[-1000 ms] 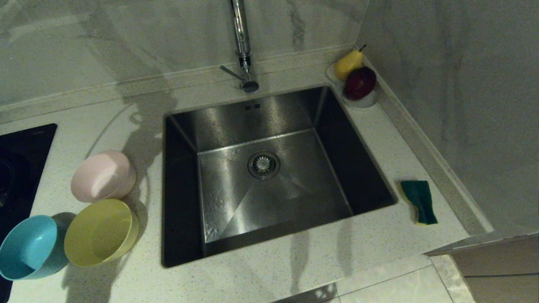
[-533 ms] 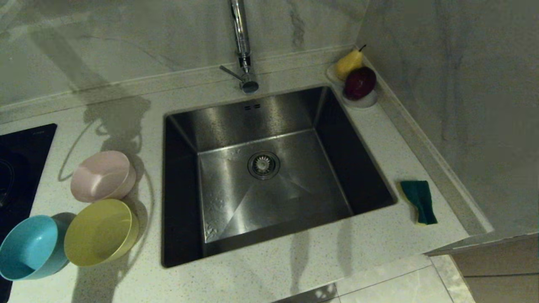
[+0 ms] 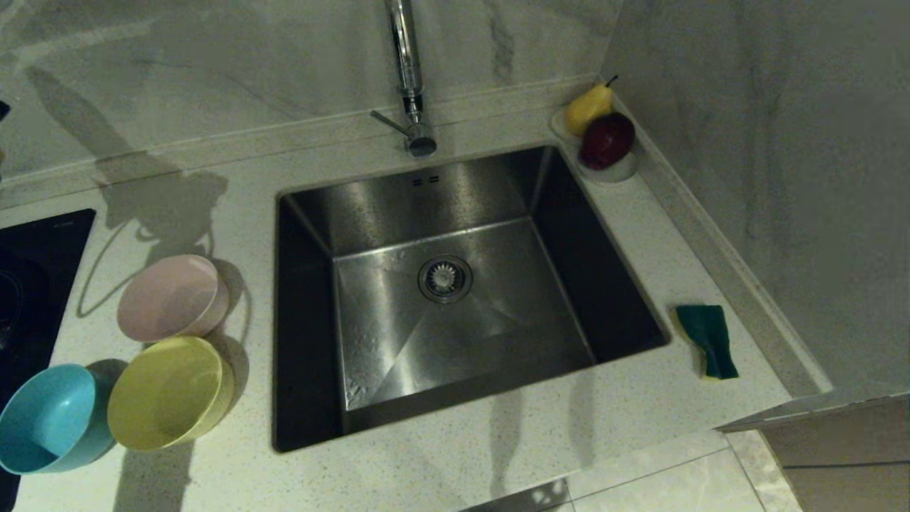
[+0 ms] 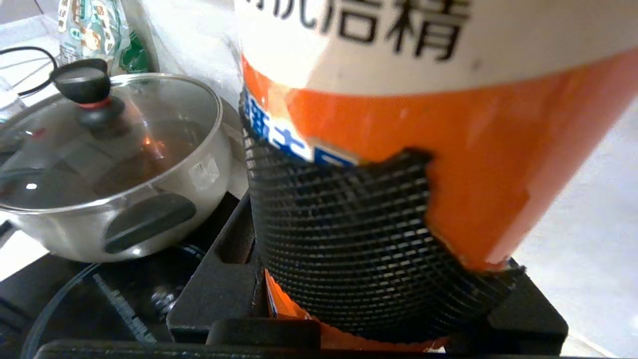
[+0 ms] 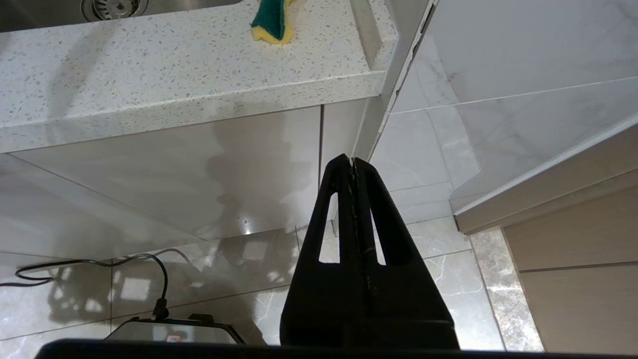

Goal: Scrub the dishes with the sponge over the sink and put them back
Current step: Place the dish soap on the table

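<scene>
Three bowls sit on the counter left of the sink [image 3: 455,192]: pink [image 3: 167,297], yellow [image 3: 167,392] and blue [image 3: 46,419]. The green-and-yellow sponge [image 3: 707,340] lies on the counter right of the sink and also shows as the sponge [image 5: 271,20] in the right wrist view. My left gripper [image 4: 349,279] is outside the head view, over the hob, shut on an orange and white detergent bottle [image 4: 498,149]. Its ribbed finger pad [image 4: 339,239] wraps the bottle. My right gripper [image 5: 353,162] hangs shut and empty below the counter edge.
A chrome faucet [image 3: 409,78] stands behind the sink. A white dish [image 3: 617,171] with a pear and a dark red apple sits in the back right corner. A black hob [image 3: 35,270] lies at the left, and a lidded steel pot [image 4: 109,164] stands on it.
The left arm's shadow has slid leftwards across the back counter and wall. Bowls, sponge and right arm have not moved.
</scene>
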